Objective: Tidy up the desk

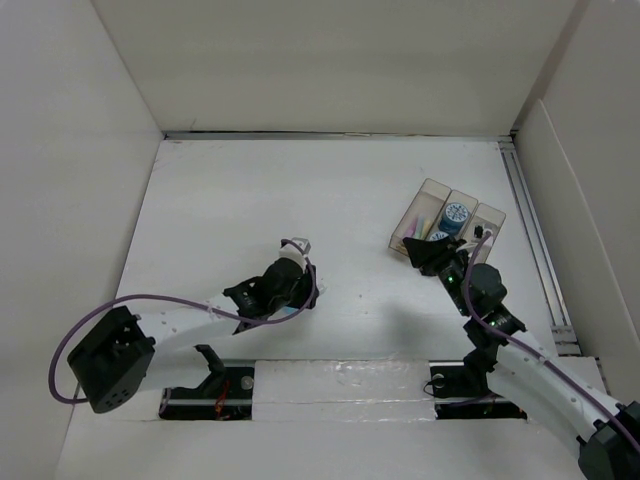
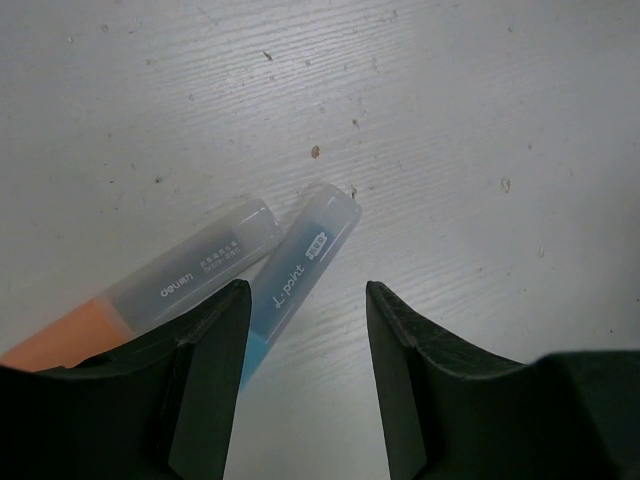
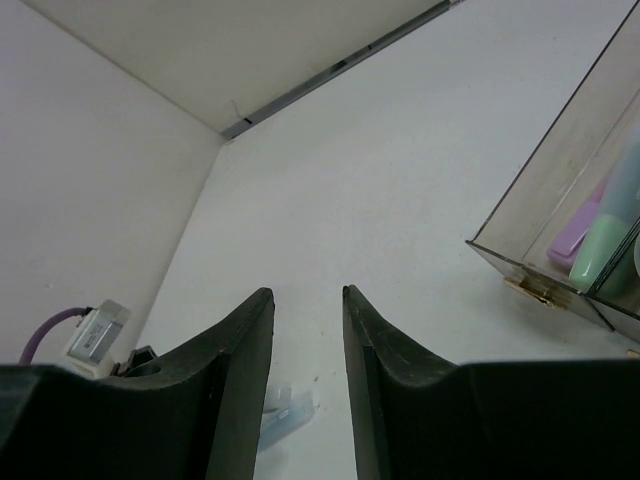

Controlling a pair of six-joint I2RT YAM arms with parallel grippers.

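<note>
Two highlighters lie side by side on the white desk (image 1: 300, 190). One is orange (image 2: 150, 300) with a frosted cap. The other is blue (image 2: 300, 265), also with a frosted cap. My left gripper (image 2: 308, 290) hovers low over them, open. The blue highlighter's body runs under the left finger (image 2: 215, 340), and the orange one lies outside that finger. From above, the left gripper (image 1: 290, 285) hides most of both. My right gripper (image 3: 308, 292) is open with nothing between its fingers. It sits at the near left corner of the tray (image 1: 478, 216).
The translucent three-compartment tray (image 3: 530, 190) holds purple and green highlighters (image 3: 590, 250) and a blue round item (image 1: 455, 215). Tall white walls bound the desk. A metal rail (image 1: 530, 220) runs along its right edge. The blue highlighter's cap (image 3: 290, 410) shows far off in the right wrist view.
</note>
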